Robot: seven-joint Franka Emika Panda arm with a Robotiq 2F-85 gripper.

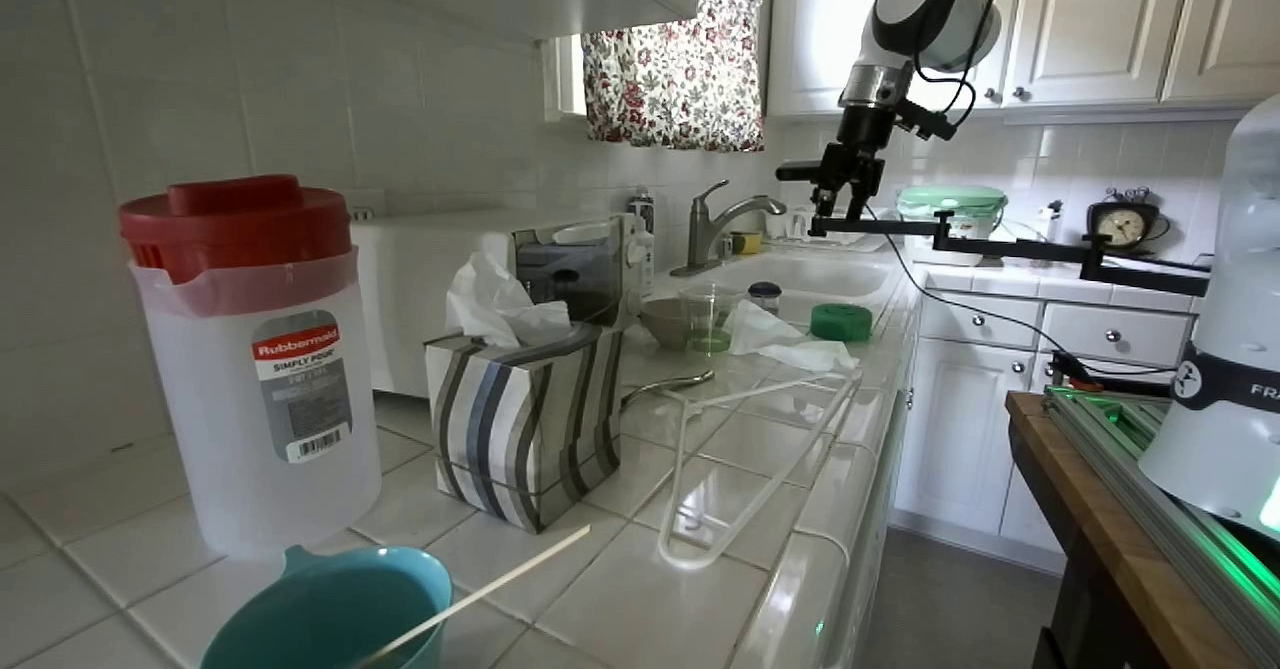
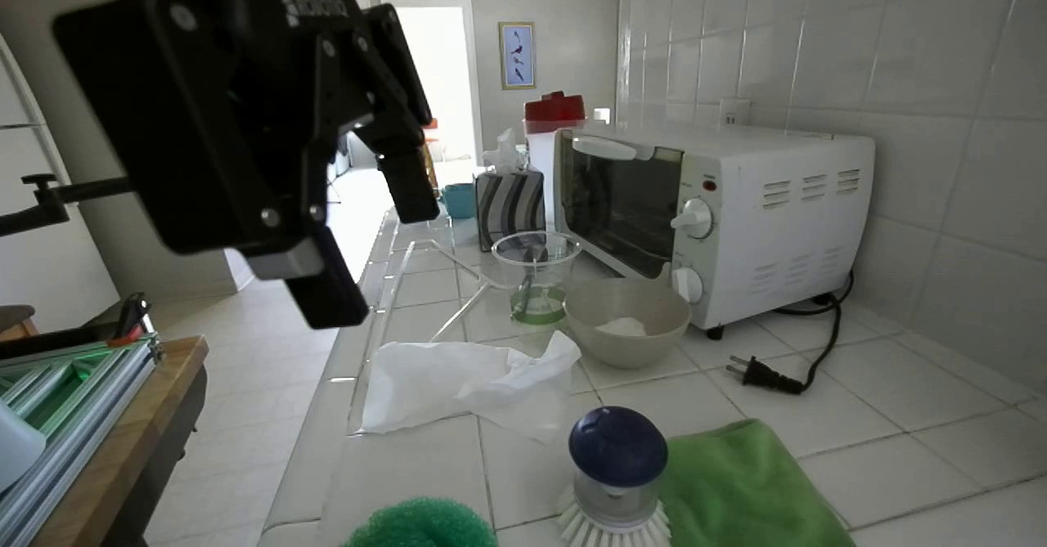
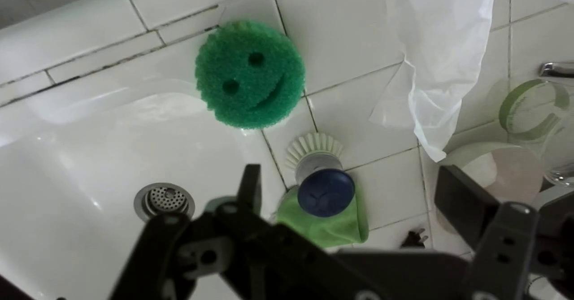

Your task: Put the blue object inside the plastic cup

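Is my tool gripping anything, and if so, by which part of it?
Nothing is held. The tool is open, with a gap between its fingers, and the blue-topped brush stands below, apart from it.

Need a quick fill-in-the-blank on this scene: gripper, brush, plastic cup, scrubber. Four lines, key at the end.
1. The gripper is ____, not shut.
2. The brush has a dark ____ top, with its pale bristles facing down.
3. The plastic cup is clear, with a ____ band near its base.
4. The scrubber has cut-outs that form a smiling ____.

Missing words: open; blue; green; face.
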